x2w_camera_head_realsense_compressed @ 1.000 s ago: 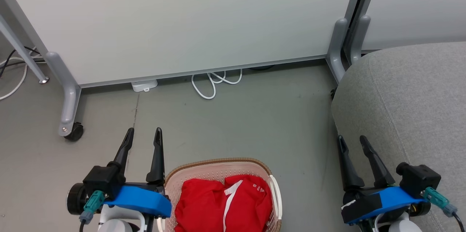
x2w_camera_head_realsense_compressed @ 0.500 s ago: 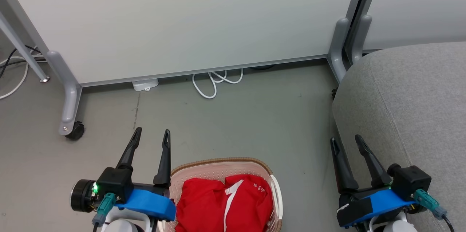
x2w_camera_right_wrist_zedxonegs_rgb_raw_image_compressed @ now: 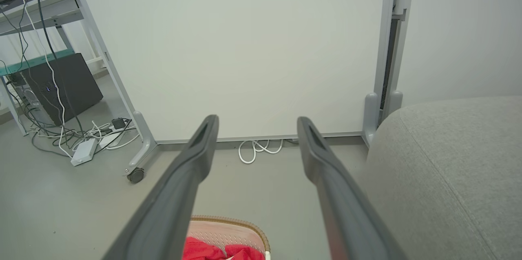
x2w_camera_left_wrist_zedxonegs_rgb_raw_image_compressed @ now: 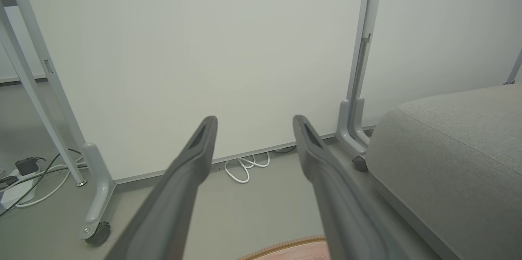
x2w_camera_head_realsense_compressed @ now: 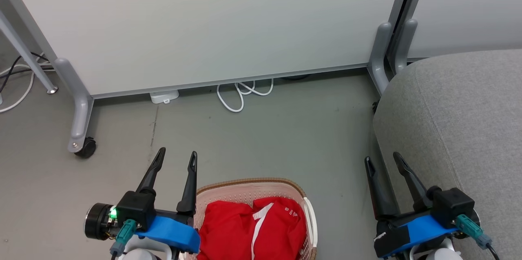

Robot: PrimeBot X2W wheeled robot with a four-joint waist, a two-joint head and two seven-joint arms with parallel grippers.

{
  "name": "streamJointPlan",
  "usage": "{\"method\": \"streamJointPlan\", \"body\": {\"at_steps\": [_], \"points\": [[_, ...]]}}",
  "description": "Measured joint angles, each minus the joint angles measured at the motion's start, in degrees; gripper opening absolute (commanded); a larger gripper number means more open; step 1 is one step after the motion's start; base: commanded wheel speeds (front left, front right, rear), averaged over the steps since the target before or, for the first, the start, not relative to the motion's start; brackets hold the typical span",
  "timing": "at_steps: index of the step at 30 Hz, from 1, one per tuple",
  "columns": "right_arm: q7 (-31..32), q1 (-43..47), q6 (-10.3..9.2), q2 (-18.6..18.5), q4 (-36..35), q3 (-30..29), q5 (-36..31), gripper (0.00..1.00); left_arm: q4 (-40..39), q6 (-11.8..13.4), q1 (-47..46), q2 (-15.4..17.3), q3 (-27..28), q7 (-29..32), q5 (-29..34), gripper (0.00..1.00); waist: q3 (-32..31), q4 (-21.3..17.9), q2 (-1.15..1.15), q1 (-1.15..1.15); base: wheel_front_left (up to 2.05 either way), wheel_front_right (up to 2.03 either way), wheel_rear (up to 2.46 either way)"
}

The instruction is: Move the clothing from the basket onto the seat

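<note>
The red clothing [x2w_camera_head_realsense_compressed: 253, 227] with a white stripe lies bunched in the cream basket [x2w_camera_head_realsense_compressed: 248, 184] with a brown rim, at the bottom middle of the head view; a corner of the clothing [x2w_camera_right_wrist_zedxonegs_rgb_raw_image_compressed: 222, 252] and the basket [x2w_camera_right_wrist_zedxonegs_rgb_raw_image_compressed: 228, 227] show in the right wrist view too. The big grey seat [x2w_camera_head_realsense_compressed: 461, 121] fills the right side. My left gripper [x2w_camera_head_realsense_compressed: 178, 154] stands open just left of the basket, empty. My right gripper [x2w_camera_head_realsense_compressed: 382, 158] is open and empty at the seat's near left edge, between basket and seat.
A white partition panel [x2w_camera_head_realsense_compressed: 204, 23] on grey legs with a caster [x2w_camera_head_realsense_compressed: 85, 147] stands behind. A looped white cable [x2w_camera_head_realsense_compressed: 240, 94] and a small white box [x2w_camera_head_realsense_compressed: 164, 96] lie at its foot. More cables and a dark box [x2w_camera_right_wrist_zedxonegs_rgb_raw_image_compressed: 65, 88] sit far left.
Both grippers have drifted inward toward the basket, the left one rightward and the right one leftward. Both stay open. The clothing has not moved.
</note>
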Motion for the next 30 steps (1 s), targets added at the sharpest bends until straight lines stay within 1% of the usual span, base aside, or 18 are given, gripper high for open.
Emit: {"method": "streamJointPlan", "body": {"at_steps": [11, 18, 23, 30], "points": [[0.00, 0.04, 0.00, -0.01, 0.33, -0.11, -0.01, 1.00, 1.55, -0.23, -0.02, -0.09, -1.18, -0.01, -1.34, 1.00, -0.11, -0.01, 0.00, 0.00, 0.00, 0.00, 0.00], [0.00, -0.10, 0.00, -0.01, 0.22, -0.02, -0.02, 1.00, 2.32, -0.23, -1.12, 0.29, -1.93, -0.01, -1.87, 1.00, 0.87, -0.20, 0.00, 0.00, 0.00, 0.00, 0.00], [0.00, -1.08, 0.00, -0.02, -0.26, 0.02, -0.11, 1.00, 4.72, -0.23, -4.27, 1.55, -4.20, -0.01, -2.36, 1.00, 2.79, -0.62, 0.00, 0.00, 0.00, 0.00, 0.00], [0.00, -4.08, 0.00, -0.03, -0.81, 0.51, -0.20, 1.00, 11.20, -0.24, -10.96, 4.66, -9.83, -0.08, -3.68, 1.00, 7.50, -1.84, 0.00, 0.00, 0.00, 0.00, 0.00]]}}
